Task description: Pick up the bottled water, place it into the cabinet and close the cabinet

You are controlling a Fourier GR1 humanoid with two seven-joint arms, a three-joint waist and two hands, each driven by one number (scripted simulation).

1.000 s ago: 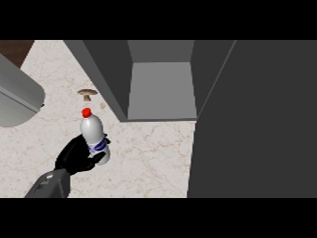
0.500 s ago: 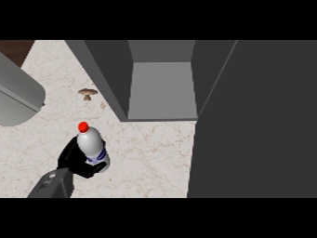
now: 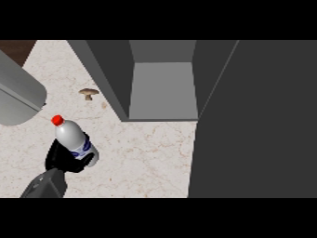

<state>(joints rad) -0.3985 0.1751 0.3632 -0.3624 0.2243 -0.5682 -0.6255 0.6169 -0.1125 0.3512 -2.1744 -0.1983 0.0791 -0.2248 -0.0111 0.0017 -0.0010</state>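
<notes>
The hand (image 3: 63, 161) stays curled round the bottle (image 3: 74, 138), which has tilted and drifted left above the bench (image 3: 147, 160), away from the open cabinet (image 3: 162, 88); placing remains ahead.

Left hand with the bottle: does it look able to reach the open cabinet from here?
Likely yes. The left hand, curled round the bottled water, is near-left of the cabinet. Its door stands open at the right, and only a small mushroom lies on the counter near them.

glossy plastic bottled water (image 3: 74, 139), matt marbled counter (image 3: 143, 160)
</notes>
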